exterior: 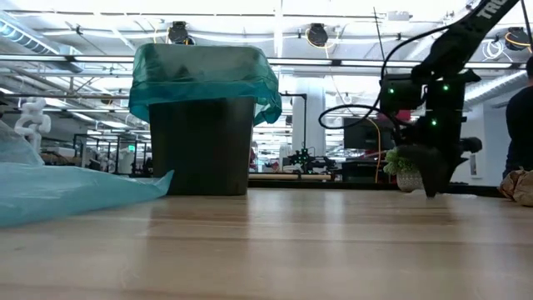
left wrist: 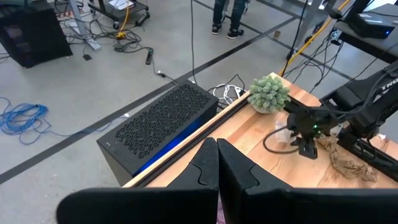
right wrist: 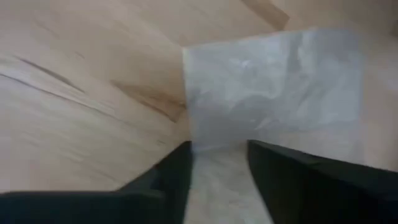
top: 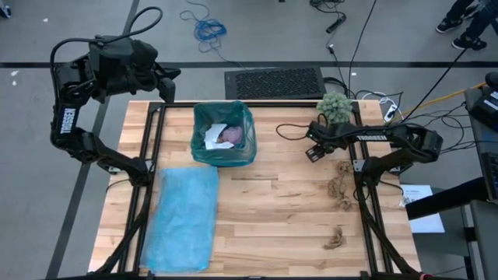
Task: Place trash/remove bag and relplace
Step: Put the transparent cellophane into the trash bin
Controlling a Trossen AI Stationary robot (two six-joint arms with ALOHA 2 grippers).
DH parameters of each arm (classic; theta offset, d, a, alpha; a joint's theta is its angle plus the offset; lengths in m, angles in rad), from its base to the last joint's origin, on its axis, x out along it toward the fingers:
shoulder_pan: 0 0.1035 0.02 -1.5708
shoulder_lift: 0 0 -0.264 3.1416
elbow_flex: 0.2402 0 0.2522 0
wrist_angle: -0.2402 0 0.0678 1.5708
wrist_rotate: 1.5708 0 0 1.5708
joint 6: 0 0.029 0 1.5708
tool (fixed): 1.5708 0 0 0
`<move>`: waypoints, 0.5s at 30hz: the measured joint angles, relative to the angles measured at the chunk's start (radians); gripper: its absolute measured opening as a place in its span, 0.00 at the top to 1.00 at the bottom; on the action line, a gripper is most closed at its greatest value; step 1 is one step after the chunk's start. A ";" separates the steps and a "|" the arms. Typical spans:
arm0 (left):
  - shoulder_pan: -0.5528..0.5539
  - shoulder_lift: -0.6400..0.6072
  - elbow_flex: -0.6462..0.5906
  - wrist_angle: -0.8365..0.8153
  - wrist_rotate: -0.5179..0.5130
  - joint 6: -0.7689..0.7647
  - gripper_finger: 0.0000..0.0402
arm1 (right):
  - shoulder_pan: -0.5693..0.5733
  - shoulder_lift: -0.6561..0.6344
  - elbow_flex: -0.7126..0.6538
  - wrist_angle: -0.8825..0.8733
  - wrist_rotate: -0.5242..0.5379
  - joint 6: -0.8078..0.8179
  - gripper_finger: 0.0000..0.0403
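Observation:
A dark bin lined with a teal bag stands at the table's far middle. A white scrap and a lilac-pink piece of trash lie inside it. Brown paper wads lie on the table's right side. My right gripper points down at the table between the bin and the wads. In its wrist view its fingers stand apart over a flat white scrap lying on the wood. My left gripper is shut on nothing, raised beyond the far left corner. My right gripper comes from above with one finger at the white scrap's left edge and the other over the scrap itself. I cannot tell whether the fingers touch it. The scrap lies flat on the table.
A flat light-blue bag lies on the table's left side. A fuzzy grey-green ball in a small pot sits at the far right, just beyond my right gripper. A black perforated box stands behind the far edge. Cables trail near the right arm.

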 joint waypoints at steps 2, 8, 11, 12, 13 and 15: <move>0.000 0.000 0.000 0.000 0.000 0.000 1.00 | -0.012 0.001 -0.001 0.012 -0.042 0.000 0.85; 0.000 0.000 0.000 0.000 0.000 0.000 1.00 | -0.012 -0.010 0.032 0.043 -0.177 -0.004 0.99; 0.000 0.000 0.000 0.000 0.000 -0.001 1.00 | 0.012 -0.056 0.091 0.056 -0.278 0.005 1.00; 0.000 0.000 0.000 0.000 0.000 -0.003 1.00 | 0.015 -0.074 0.119 0.070 -0.297 0.006 1.00; 0.000 0.000 0.000 0.000 0.000 -0.003 1.00 | 0.020 -0.091 0.146 0.083 -0.317 0.008 1.00; 0.000 0.000 0.000 0.000 0.000 -0.007 1.00 | 0.039 -0.124 0.207 0.097 -0.363 0.012 1.00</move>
